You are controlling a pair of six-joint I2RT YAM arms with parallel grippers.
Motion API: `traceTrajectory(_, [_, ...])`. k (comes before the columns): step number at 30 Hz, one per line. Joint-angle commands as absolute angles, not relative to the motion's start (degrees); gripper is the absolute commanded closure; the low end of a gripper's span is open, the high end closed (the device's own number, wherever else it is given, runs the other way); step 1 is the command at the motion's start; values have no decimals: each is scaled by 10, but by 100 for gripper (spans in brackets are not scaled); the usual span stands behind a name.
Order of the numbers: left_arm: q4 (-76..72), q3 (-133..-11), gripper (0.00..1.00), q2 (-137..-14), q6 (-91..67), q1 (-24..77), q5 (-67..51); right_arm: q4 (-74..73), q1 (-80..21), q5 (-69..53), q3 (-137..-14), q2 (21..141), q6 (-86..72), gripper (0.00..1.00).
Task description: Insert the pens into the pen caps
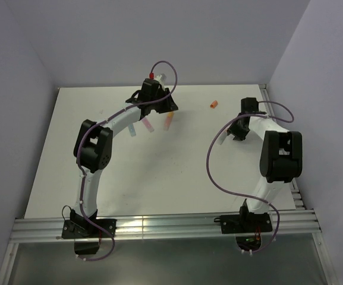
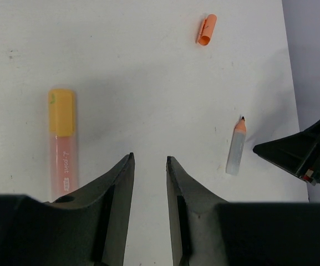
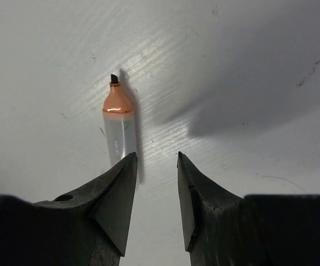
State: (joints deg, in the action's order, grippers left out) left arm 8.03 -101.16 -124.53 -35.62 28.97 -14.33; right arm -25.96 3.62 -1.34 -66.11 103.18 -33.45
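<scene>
One orange cap point(image 2: 206, 29) lies apart from the uncapped pen point(image 2: 236, 148).

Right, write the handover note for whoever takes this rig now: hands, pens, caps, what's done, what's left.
Left hand: open, holding nothing.
Right hand: open, holding nothing; the uncapped orange-tipped pen lies just beside it.
Loose orange cap lies apart from that pen.
Done: the peach pen wears its yellow cap.
Pale pen and pink pen by the left arm: capped or not, cannot tell.
Left: pick up the uncapped pen and orange cap, join them.
</scene>
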Motion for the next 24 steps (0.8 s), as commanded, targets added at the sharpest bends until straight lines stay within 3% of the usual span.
traceTrajectory(1, [64,-1006,65,-1201,-357,293,-159,-265,33,18,-671,976,-342,57])
traceTrajectory(24, [61,-1003,63,-1195,-356,293,-183,-330,3,51,-794,1091,-330,50])
